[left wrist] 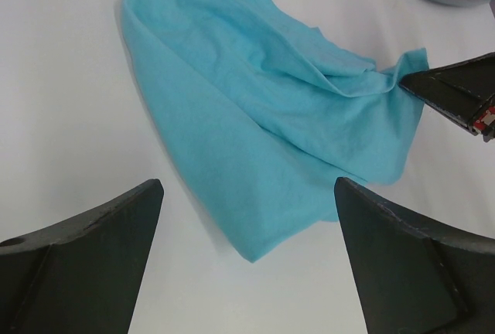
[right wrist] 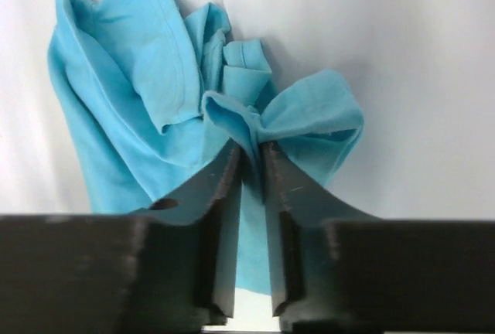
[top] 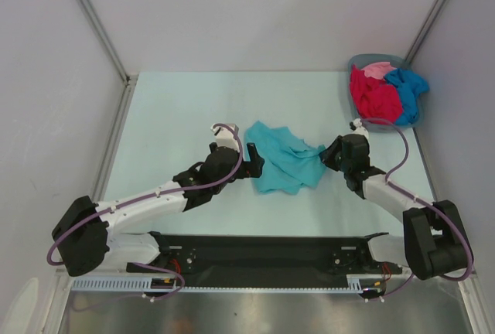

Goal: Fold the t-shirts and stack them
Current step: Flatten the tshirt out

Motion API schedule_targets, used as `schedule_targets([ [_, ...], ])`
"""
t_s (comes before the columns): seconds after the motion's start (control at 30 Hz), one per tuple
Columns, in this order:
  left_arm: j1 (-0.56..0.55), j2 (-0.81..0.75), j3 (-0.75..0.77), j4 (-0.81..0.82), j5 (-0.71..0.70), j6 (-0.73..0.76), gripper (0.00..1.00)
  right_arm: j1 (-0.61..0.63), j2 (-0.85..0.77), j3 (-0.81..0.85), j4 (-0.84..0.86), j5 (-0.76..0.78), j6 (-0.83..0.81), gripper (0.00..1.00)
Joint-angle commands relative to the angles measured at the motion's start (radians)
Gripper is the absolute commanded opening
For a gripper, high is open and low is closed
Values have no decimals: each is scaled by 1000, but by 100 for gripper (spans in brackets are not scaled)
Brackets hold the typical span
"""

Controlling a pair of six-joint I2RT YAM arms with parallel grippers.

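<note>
My R claw (right wrist: 251, 151) is clenched on a bunched fold of the teal tee (top: 282, 158), middle of the bench (top: 174, 110); my L claw (left wrist: 247, 187) gapes empty. I reckon step = spreading it flat; next needs L pinching the opp. edge, pulling apart.

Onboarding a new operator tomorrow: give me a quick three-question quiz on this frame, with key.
1. True or false: the left gripper grips the teal t-shirt.
2. Where is the red t-shirt? A) in the basket B) beside the teal one C) in a gripper
3. Which gripper pinches a fold of the teal t-shirt?
Key: 1 false, it stands open, holding nothing. 2 A. 3 the right gripper.
</note>
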Motion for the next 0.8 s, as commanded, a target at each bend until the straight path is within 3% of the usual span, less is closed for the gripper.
schedule_targets([
  [0.0, -5, -4, 27, 20, 8, 15, 100, 4, 16, 34, 7, 20, -1, 7],
  [0.03, -5, -6, 27, 20, 7, 14, 100, 7, 16, 35, 3, 26, 2, 0],
  [0.2, -5, -3, 21, 20, 10, 11, 100, 48, -50, 43, -68, 141, -9, 0],
  [0.37, -5, -1, 19, 23, 17, 5, 100, 122, -173, 72, -242, 262, -21, 0],
  [0.67, -7, -9, 16, 36, 27, 0, 100, 122, -245, 60, -300, 273, -29, 10],
  [0.77, -7, -25, 9, 33, 17, 5, 100, 127, -224, 40, -281, 252, -14, 22],
])
